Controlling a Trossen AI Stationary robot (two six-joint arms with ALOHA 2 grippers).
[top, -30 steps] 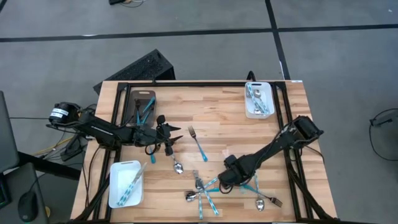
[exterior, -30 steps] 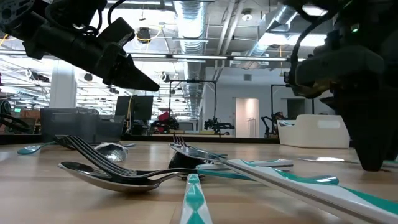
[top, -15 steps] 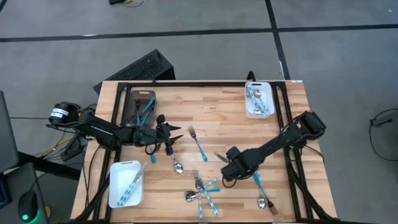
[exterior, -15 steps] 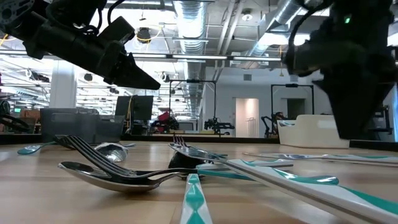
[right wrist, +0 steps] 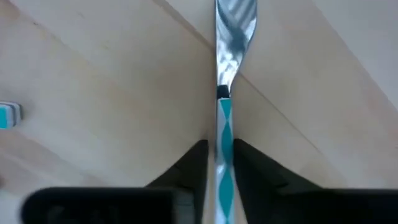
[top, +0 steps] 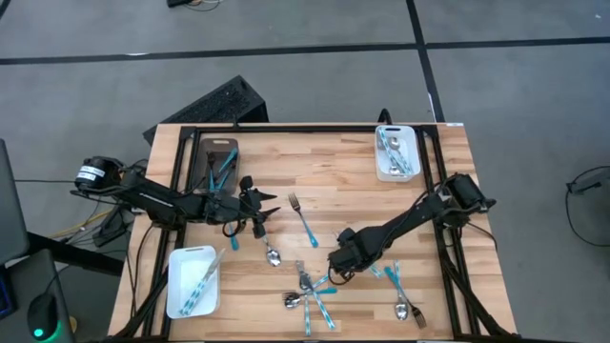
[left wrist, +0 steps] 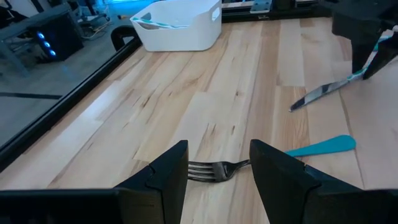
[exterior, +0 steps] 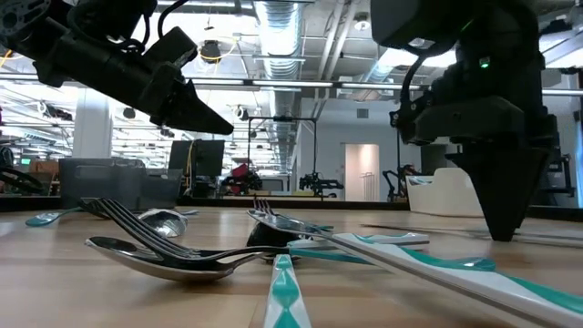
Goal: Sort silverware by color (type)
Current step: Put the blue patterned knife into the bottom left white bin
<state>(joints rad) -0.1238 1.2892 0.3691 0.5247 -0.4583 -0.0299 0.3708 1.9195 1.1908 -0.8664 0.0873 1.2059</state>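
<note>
Right gripper [top: 335, 261]: clamped on a teal-handled knife [right wrist: 225, 124], now down at the table and shifted toward table centre; sorting underway. Left gripper [left wrist: 214, 177]: fingers apart, waiting over fork [left wrist: 214, 169]

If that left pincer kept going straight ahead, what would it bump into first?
Probably the teal-handled metal fork lying on the wooden table just ahead of the open left pincer; depth is hard to judge.
</note>
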